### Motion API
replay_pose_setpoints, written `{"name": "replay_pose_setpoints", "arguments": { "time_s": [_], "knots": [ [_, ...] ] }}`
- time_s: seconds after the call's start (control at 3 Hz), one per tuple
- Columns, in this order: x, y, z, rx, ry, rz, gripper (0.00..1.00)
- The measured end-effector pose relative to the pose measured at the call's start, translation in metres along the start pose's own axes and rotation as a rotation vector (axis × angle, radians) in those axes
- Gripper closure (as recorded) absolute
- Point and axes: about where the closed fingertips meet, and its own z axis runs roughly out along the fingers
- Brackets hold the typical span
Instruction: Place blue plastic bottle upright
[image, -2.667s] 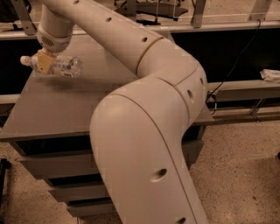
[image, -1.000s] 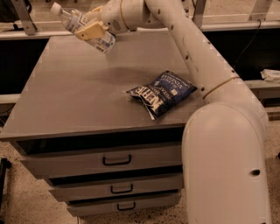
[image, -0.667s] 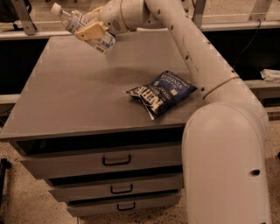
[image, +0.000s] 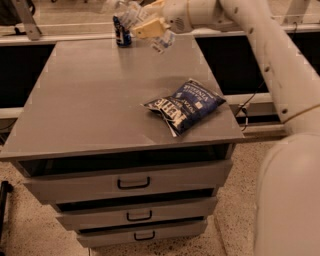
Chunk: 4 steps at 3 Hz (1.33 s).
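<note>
The blue plastic bottle (image: 162, 41) is a small clear bottle held tilted in the air above the far edge of the grey table (image: 90, 115). Its cap end points up and to the left. My gripper (image: 148, 27) is shut on the bottle's middle, with tan fingers (image: 150, 28) across it. The white arm reaches in from the upper right. The bottle does not touch the table.
A short blue soda can (image: 121, 34) stands at the table's far edge, just left of the gripper. A flat blue chip bag (image: 187, 105) lies at the right front. Drawers (image: 132, 183) sit under the tabletop. The arm's base fills the right side.
My gripper has moved to the right along the far edge with the bottle still in it. The soda can now shows to its left. The chip bag has not moved.
</note>
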Motion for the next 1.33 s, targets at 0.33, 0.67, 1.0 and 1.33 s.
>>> {"name": "replay_pose_setpoints", "arguments": {
  "time_s": [0.33,0.67,1.0,1.33],
  "knots": [
    [0.022,-0.015,-0.038,0.053,-0.054,0.023,1.00],
    [0.041,-0.027,-0.060,0.078,-0.173,0.055,1.00],
    [0.056,-0.039,-0.069,0.078,-0.287,0.066,1.00],
    [0.068,-0.045,-0.077,0.077,-0.366,0.080,1.00]
  ]
}}
